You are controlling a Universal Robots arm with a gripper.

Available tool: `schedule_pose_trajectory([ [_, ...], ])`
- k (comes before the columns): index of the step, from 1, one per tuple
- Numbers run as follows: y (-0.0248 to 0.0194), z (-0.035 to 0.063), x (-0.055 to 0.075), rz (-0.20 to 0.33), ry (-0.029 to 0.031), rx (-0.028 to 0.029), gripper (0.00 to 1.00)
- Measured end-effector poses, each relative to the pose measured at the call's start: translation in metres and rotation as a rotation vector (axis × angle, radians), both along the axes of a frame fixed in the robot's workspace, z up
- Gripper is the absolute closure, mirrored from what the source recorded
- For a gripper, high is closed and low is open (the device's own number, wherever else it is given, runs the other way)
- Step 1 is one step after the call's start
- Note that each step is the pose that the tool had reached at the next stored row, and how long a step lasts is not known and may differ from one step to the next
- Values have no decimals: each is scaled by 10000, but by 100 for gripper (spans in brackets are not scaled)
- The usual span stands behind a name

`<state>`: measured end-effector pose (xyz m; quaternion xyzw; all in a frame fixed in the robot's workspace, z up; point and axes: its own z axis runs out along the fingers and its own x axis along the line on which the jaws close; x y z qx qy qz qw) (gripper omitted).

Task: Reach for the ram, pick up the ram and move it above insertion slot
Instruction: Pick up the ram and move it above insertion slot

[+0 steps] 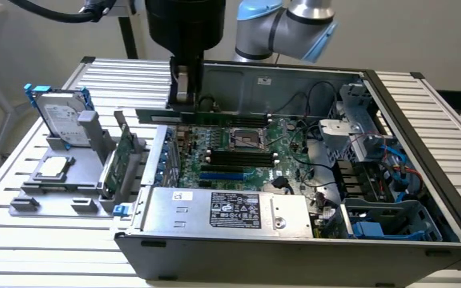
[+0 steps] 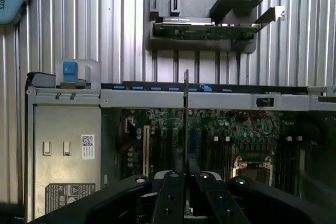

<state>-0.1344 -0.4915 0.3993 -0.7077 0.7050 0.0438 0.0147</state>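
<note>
The hand (image 1: 184, 96) is pinching the ram (image 1: 206, 116), a long thin green stick that hangs edge-down from its fingers (image 2: 173, 192) over the open computer case (image 1: 422, 150), so reaching and picking up look done. In the wrist view the ram (image 2: 186, 124) runs straight out ahead of the fingers, seen edge-on above the motherboard (image 1: 239, 150). The black memory slots (image 1: 239, 157) lie below and to the right of the hand, so the carry seems close to finished, though exact alignment over a slot is hard to judge.
</note>
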Motion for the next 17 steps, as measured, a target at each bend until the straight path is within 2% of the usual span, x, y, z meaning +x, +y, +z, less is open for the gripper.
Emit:
schedule_pose_trajectory([
  [4,81,-20,140,1,0,0,86],
  [12,306,-55,316,1,-1,0,86],
  [17,406,-75,475,0,0,0,86],
])
